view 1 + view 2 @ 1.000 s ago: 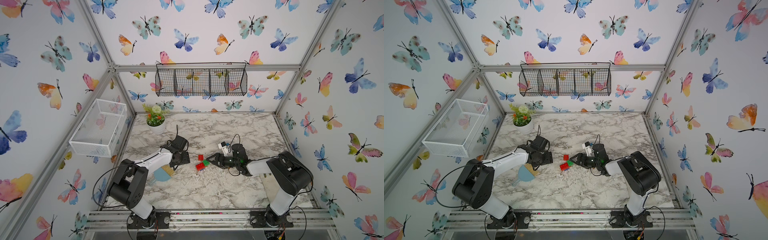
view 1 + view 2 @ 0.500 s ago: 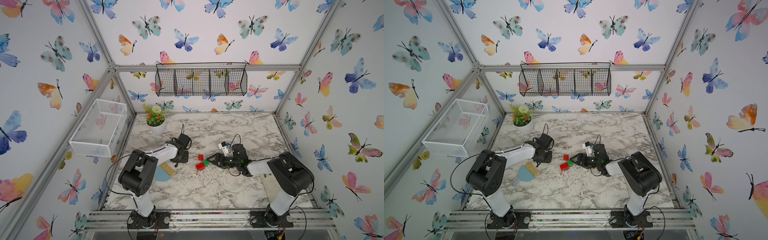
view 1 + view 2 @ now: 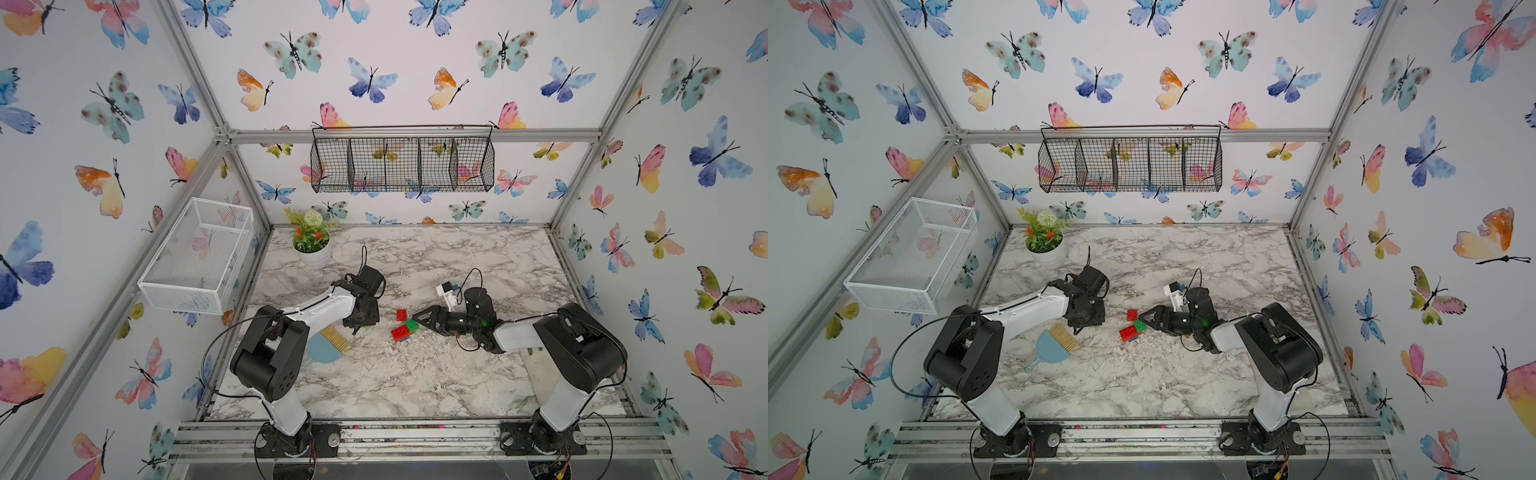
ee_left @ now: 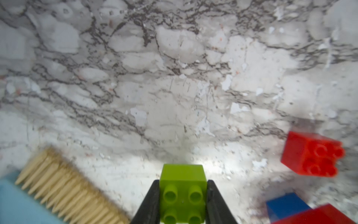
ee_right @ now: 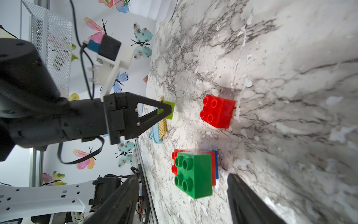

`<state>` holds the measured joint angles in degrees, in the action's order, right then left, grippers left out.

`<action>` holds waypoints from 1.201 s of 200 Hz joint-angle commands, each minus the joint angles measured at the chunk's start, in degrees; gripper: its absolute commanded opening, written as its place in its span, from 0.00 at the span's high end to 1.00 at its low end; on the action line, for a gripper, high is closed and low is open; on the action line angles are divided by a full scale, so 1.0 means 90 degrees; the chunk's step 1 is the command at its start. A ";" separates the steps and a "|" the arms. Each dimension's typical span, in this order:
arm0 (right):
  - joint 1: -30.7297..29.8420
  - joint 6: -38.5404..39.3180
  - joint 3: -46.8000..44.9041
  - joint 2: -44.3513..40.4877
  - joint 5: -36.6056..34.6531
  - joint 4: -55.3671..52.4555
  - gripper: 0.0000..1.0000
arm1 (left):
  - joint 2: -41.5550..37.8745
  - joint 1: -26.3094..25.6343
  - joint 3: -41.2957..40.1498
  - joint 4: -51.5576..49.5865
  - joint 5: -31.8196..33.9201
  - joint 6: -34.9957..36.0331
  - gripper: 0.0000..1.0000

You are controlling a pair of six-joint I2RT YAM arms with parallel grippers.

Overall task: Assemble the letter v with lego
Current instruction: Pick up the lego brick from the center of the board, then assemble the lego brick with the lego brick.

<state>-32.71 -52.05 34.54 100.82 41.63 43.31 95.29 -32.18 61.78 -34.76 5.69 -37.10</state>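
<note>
My left gripper (image 4: 182,183) is shut on a lime lego brick (image 4: 183,194), held low over the table beside the brush; the right wrist view shows the same lime brick (image 5: 169,111). A square red brick (image 3: 401,314) lies loose in both top views. Just in front of it, a green brick (image 5: 193,174) sits on a long red brick (image 3: 1128,333) with a blue brick (image 4: 286,205) under it. My right gripper (image 5: 182,176) is open, its fingers on either side of the green brick without touching it. No letter v is in view.
A tan-and-blue hand brush (image 3: 328,345) lies left of the bricks, close to my left gripper (image 3: 358,328). A potted plant (image 3: 313,249) stands at the back left. A white mesh basket (image 3: 199,257) hangs on the left wall, and a black wire basket (image 3: 401,164) on the back wall.
My left gripper's jaws have closed on the lime brick, and the left arm's elbow has swung in toward the table. The right arm has barely moved.
</note>
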 commanded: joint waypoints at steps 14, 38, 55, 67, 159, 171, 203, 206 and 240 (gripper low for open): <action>-0.0077 -0.0180 0.0001 0.0222 0.0102 0.0208 0.24 | -0.0620 -0.0771 -0.0095 -0.0234 -0.0394 -0.1893 0.76; -0.0096 -0.0528 -0.0122 0.0351 0.0116 0.0574 0.24 | -0.0774 -0.1141 -0.0384 0.0266 -0.0429 -0.2537 0.78; -0.0123 -0.0702 -0.0171 0.0411 0.0128 0.0802 0.25 | -0.0796 -0.1302 -0.0563 0.0511 -0.0467 -0.2856 0.78; -0.0144 -0.0789 -0.0203 0.0439 0.0122 0.0930 0.25 | -0.0832 -0.1350 -0.0659 0.0626 -0.0438 -0.2979 0.78; -0.0350 -0.1160 -0.0318 0.0571 -0.0260 0.1154 0.29 | -0.0636 -0.1380 -0.0389 0.0432 -0.0071 -0.3065 0.78; -0.0352 -0.1211 -0.0303 0.0594 -0.0237 0.1184 0.29 | -0.0636 -0.1384 -0.0300 0.0318 0.0008 -0.3040 0.78; -0.0388 -0.1447 -0.0357 0.0693 -0.0214 0.1533 0.29 | -0.0707 -0.1384 -0.0282 0.0242 0.0168 -0.3007 0.77; -0.0389 -0.1459 -0.0353 0.0710 -0.0211 0.1539 0.29 | -0.0696 -0.1385 -0.0277 0.0233 0.0177 -0.3000 0.77; -0.0428 -0.1685 -0.0362 0.0924 -0.0238 0.1850 0.29 | -0.0493 -0.1306 -0.0135 0.0161 0.0188 -0.2814 0.77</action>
<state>-36.01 -65.25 32.12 107.20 40.25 56.62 89.47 -44.34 58.78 -31.16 5.63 -63.92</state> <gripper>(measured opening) 0.710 0.339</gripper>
